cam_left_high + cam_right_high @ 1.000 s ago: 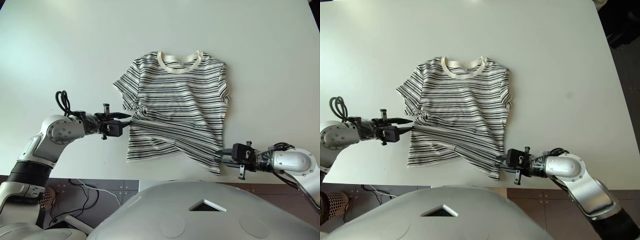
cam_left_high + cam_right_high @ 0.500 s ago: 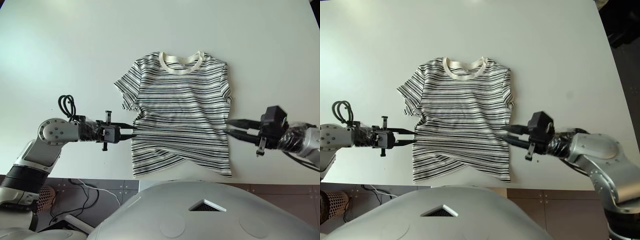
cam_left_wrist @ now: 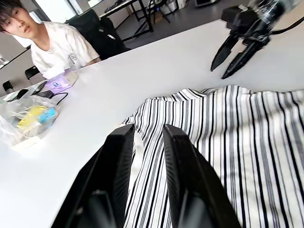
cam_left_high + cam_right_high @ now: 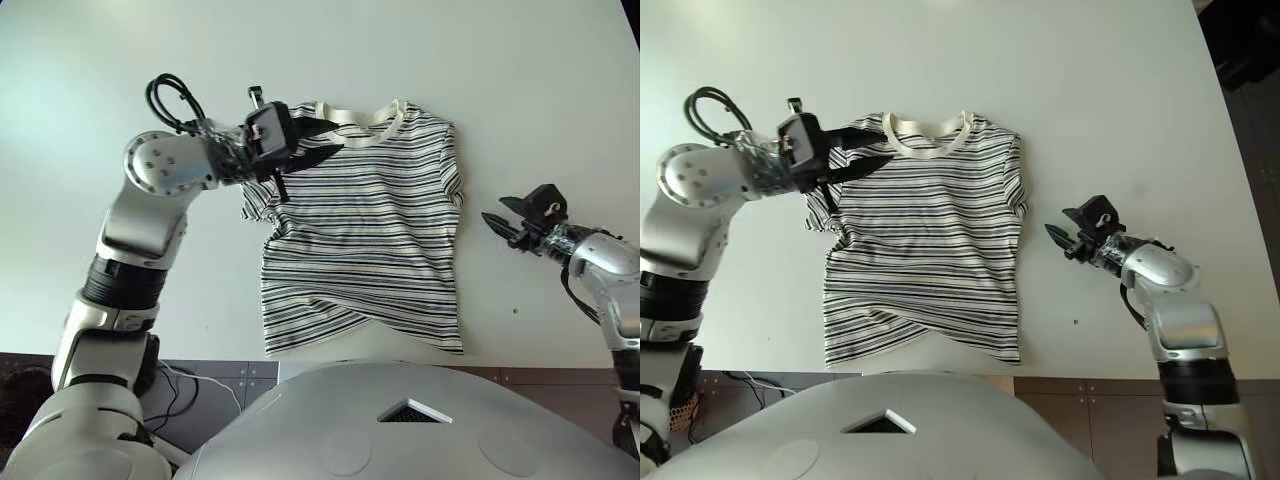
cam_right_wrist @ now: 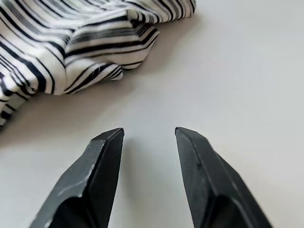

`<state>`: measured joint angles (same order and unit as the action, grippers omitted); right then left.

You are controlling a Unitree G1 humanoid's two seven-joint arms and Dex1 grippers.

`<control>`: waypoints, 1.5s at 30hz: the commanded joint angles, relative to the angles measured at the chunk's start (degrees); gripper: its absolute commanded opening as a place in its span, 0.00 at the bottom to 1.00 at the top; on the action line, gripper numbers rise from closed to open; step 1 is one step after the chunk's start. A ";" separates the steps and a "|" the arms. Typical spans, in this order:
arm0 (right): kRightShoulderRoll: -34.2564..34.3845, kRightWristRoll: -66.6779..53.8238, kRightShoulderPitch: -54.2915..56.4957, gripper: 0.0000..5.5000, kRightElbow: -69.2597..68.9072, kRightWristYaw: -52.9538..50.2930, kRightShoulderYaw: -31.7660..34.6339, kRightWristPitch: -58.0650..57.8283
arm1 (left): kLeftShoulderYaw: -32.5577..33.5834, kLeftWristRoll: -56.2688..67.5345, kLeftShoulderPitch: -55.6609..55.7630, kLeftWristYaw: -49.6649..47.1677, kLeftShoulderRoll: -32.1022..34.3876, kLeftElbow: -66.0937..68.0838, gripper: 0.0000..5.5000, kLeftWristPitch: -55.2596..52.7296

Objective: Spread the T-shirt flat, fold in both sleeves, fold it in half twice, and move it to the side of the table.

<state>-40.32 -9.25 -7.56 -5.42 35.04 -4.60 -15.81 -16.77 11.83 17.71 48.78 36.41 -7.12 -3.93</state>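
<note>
One T-shirt [image 4: 365, 230] lies on the bench [image 4: 520, 80], with its hem close to the near edge and bare bench stretching beyond the collar and both sides. The left end effector [image 4: 322, 140] hovers spread over the shoulder beside the collar. The right end effector [image 4: 495, 226], also spread, sits near the opposite sleeve. The shirt's long axis runs from far collar to near hem.

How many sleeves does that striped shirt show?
2. The left sleeve sticks out on the robot's left; the right sleeve lies bunched along the shirt's other edge.
</note>
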 commanded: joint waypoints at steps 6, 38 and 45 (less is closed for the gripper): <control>4.51 10.94 4.78 0.56 11.13 -0.21 -8.28 14.37 | -12.69 -21.91 -3.94 -7.48 -6.25 1.86 0.20 7.49; 5.60 18.73 5.10 0.56 15.64 -14.17 1.17 33.09 | -12.03 -28.21 -12.78 -2.94 -0.13 5.88 0.20 18.72; 3.30 21.03 5.80 0.56 21.13 -6.42 -4.13 36.00 | -11.96 -31.09 -13.71 -3.74 2.37 9.96 0.20 22.42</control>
<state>-37.31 10.52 -3.16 13.56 26.82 -6.73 20.01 -28.84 -16.69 4.70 44.42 36.41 0.10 18.46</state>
